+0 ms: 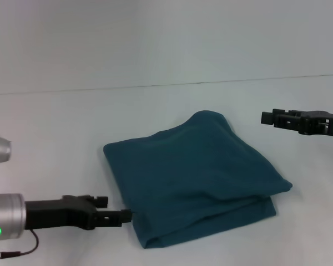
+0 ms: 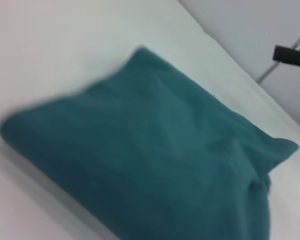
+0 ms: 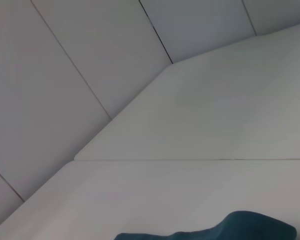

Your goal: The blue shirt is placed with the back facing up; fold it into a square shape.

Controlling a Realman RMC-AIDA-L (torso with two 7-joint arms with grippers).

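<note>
where it lies folded, blue shirt just beside left claw, right claw apart

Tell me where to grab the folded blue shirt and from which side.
Probably the near-left edge of the blue shirt, coming in low from the robot's left. There the stacked layers show a thick lip, and the left tool already sits beside it. The right tool hangs apart.
</note>
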